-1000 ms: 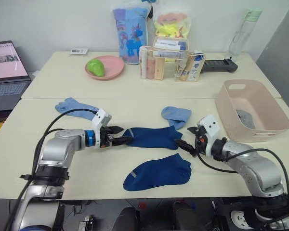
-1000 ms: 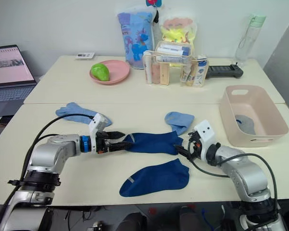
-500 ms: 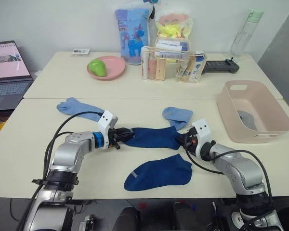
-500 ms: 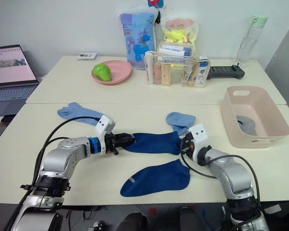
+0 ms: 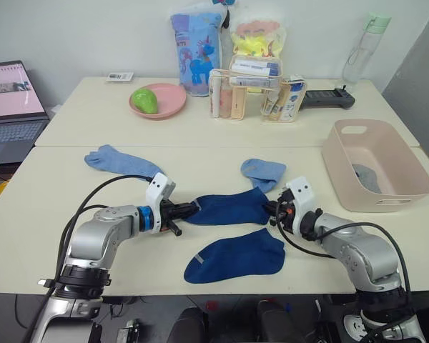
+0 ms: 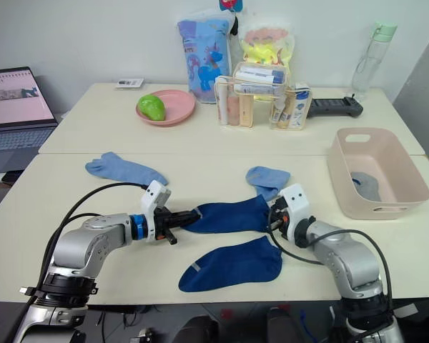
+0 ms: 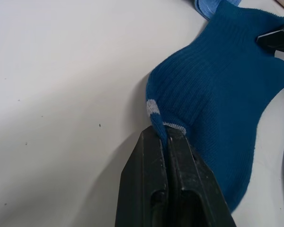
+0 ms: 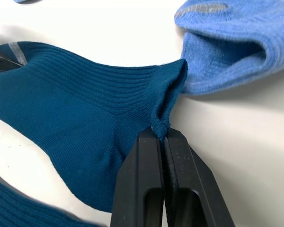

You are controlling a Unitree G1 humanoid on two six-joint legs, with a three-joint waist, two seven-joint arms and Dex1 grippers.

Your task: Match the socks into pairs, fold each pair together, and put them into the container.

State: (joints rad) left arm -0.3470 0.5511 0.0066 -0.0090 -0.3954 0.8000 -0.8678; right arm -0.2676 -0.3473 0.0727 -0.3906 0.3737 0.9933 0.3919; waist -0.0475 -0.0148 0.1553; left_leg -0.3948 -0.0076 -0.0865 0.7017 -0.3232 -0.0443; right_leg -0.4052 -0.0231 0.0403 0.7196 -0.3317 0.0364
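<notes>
I've got both grippers clamped on the same navy sock (image 5: 225, 208), mid-table, stretched between them. Left gripper (image 5: 188, 209) has its fingers (image 7: 154, 156) pinched tight on the toe end with the pale stripe; right gripper (image 5: 274, 210) has its fingers (image 8: 154, 156) pinched on the cuff edge, fabric bunched up at the tips. Second navy sock (image 5: 234, 256) lies flat just nearer than the held one, apart from both grippers. One light blue sock (image 5: 262, 172) sits right beside the held cuff on the far side, looks touching it in the right wrist view. Other light blue sock (image 5: 121, 161) is on the left, further back. Container (image 5: 375, 166) is on the right of the table, well apart from the grippers, with something grey (image 5: 366, 176) lying inside, probably sock.
</notes>
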